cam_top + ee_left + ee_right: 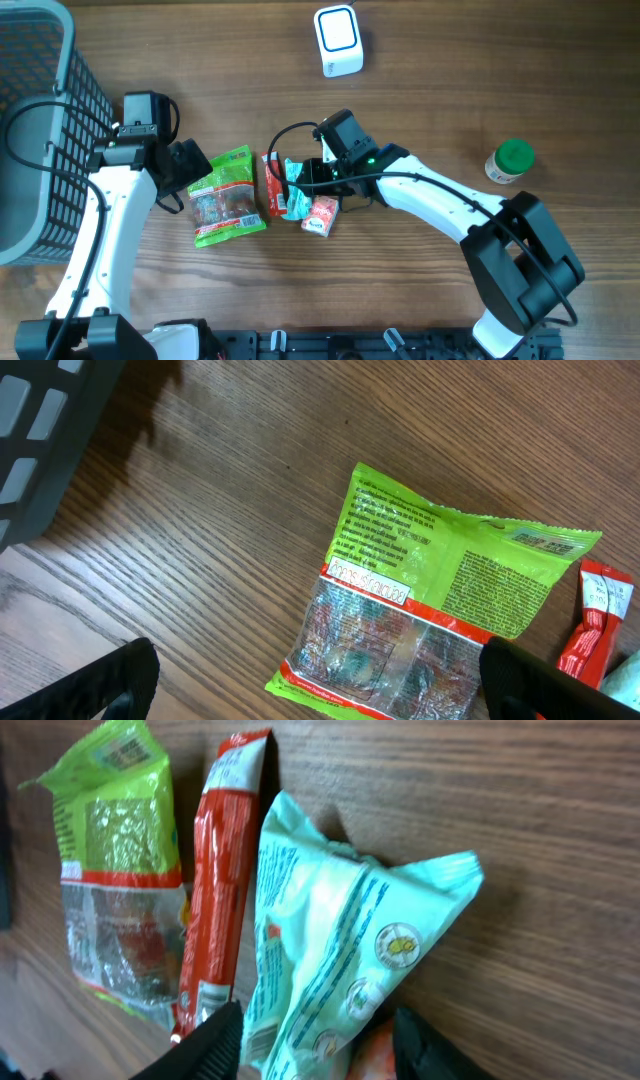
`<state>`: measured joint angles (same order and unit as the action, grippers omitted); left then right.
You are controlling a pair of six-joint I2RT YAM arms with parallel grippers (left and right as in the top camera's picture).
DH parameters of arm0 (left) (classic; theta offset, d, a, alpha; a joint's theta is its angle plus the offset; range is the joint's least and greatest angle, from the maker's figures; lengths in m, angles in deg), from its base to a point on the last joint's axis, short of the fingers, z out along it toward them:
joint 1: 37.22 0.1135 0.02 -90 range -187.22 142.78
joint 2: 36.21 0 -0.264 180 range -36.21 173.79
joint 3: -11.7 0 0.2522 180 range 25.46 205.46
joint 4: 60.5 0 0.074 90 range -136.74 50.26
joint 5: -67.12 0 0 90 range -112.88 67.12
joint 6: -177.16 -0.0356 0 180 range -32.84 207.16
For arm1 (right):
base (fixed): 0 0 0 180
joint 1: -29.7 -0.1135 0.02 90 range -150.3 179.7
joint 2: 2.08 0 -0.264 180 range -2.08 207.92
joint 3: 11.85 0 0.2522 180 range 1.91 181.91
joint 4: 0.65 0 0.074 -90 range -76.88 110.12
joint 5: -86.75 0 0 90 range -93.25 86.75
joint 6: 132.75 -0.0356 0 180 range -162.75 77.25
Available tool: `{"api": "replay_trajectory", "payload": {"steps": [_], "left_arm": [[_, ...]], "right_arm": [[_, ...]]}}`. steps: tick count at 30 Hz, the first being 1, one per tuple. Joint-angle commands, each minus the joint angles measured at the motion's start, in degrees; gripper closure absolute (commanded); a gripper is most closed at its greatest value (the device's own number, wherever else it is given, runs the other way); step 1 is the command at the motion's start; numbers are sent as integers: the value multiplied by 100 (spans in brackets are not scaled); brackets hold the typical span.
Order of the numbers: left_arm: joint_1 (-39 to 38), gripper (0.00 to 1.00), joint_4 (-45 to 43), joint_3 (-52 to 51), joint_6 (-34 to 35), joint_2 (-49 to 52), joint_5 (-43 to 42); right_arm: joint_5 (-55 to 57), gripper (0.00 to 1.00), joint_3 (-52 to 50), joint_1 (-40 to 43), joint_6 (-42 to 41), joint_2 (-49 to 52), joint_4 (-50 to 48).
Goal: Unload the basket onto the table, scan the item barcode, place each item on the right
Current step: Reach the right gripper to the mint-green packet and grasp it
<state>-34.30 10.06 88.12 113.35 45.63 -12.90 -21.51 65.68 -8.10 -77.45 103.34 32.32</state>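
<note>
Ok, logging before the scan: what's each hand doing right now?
Left hand: open, holding nothing.
Right hand: astride the teal packet; cannot tell whether it grips yet.

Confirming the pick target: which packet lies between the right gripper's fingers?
The mint-green packet, straddled by the right gripper; the red packet and lime-green bag lie beside it.

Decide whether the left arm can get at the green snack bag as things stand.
Probably yes: the open left gripper is right above the green snack bag, with nothing covering it.
</note>
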Motion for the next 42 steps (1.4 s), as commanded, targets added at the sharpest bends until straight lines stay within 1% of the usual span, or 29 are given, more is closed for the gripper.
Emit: {"api": "replay_trajectory", "payload": {"steps": [1, 4, 6, 9, 12, 14, 19, 30, 32, 35, 42], "left_arm": [[24, 0, 2, 81, -48, -20, -11], [26, 0, 2, 81, -48, -20, -11], [26, 0, 2, 79, -48, -20, -11], [26, 0, 2, 79, -48, -20, -11], [26, 0, 2, 79, -48, -20, -11], [26, 0, 2, 81, -48, -20, -11], [24, 0, 2, 81, -48, -20, -11], [26, 0, 2, 81, -48, -20, -11], [26, 0, 2, 79, -48, -20, -11], [26, 0, 2, 81, -48, -20, -11], [26, 0, 2, 81, -48, -20, -11]], "right_arm": [[197, 55, -52, -7, -48, 125, -28], [197, 57, -52, -20, -625, 125, -9], [199, 57, -52, -76, -772, 125, -9], [275, 58, -52, -216, -778, 125, -2], [546, 59, -52, -328, -1226, 125, 153], [695, 64, -52, -363, -1362, 125, 256], [688, 67, -52, -365, -1373, 127, 271], [710, 66, -52, -367, -1502, 127, 240], [780, 69, -52, -367, -1499, 127, 249], [798, 70, -52, -367, -1497, 127, 247], [793, 69, -52, -420, -1580, 293, 157]]}}
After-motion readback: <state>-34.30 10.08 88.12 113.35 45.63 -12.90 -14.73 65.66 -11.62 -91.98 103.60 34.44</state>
